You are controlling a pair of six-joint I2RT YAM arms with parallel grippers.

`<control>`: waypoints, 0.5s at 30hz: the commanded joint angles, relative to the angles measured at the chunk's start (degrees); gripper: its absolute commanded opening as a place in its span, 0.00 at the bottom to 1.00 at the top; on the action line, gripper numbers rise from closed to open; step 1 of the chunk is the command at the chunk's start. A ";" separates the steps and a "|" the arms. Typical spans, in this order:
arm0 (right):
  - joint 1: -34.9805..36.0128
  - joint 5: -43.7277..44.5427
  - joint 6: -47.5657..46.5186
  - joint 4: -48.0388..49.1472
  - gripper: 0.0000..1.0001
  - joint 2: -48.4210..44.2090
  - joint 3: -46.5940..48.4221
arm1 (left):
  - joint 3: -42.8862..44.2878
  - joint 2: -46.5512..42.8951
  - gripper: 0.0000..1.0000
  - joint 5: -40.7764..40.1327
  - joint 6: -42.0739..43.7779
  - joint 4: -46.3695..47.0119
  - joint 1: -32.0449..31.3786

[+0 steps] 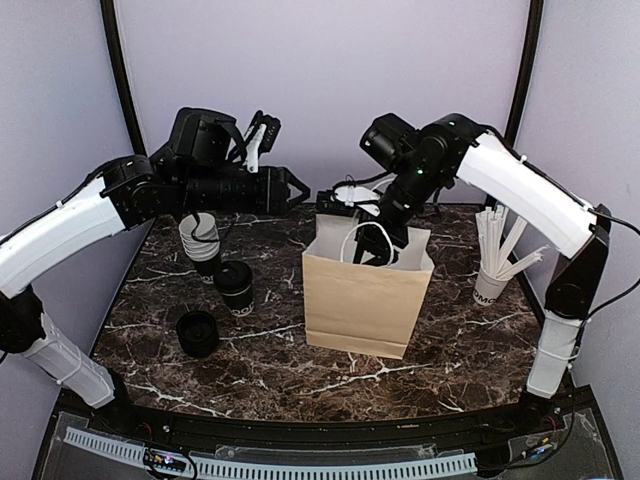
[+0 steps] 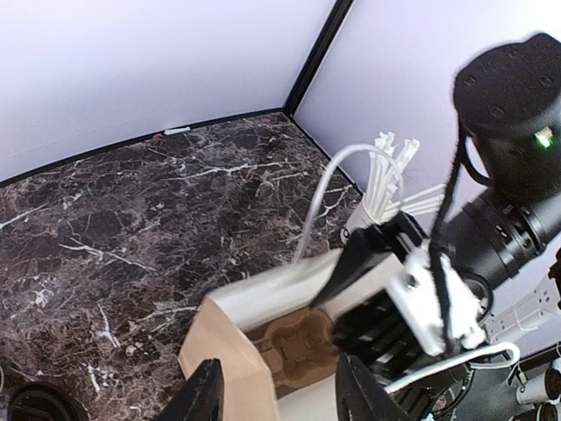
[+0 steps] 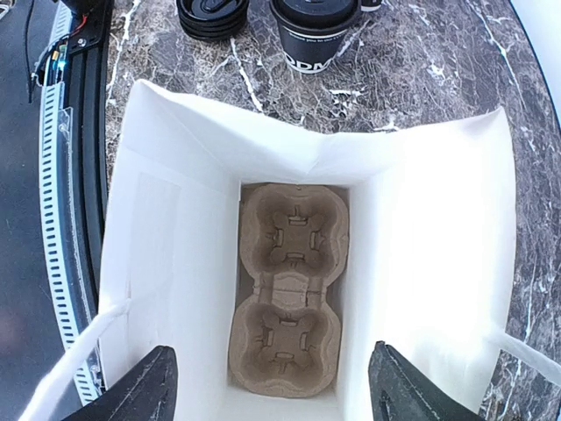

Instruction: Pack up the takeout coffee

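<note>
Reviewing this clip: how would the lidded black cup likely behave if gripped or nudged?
The lidded cup looks like thin paper, so hard squeezing would probably dent it. It stands upright, taller than wide, so a high nudge might tip it. Whether it holds liquid, hence its weight, cannot be told.

**Top view: bag at centre of desk, right arm at its mouth**

Brown paper bag (image 1: 365, 305) stands upright and open on the marble desk (image 1: 260, 365). Right end effector (image 1: 373, 256) is at the bag mouth. Left end effector (image 1: 298, 190) is in the air left of the bag, apart from it. Takeout coffee (image 1: 236, 288) is lidded and upright, left of the bag. Lidless cup stack (image 1: 200, 240) is just behind it, lid stack (image 1: 197, 333) nearer. Stirrer cup (image 1: 491, 286) is right of the bag.
</note>
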 commanded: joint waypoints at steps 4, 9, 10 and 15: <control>-0.52 -0.80 -3.36 0.39 0.75 -1.98 7.48 | 4.13 0.97 0.57 16.37 13.11 -0.06 6.24; -1.46 -0.19 -4.80 3.41 0.74 -5.43 9.78 | 8.57 6.66 0.64 22.17 21.27 -0.11 7.88; -1.78 -0.14 -4.09 4.88 0.73 -6.61 8.84 | 9.35 8.62 0.65 24.02 22.96 -0.12 8.33; -3.01 -1.00 -1.85 9.69 0.71 -11.97 4.70 | 20.26 17.53 0.68 29.73 26.81 -2.84 8.96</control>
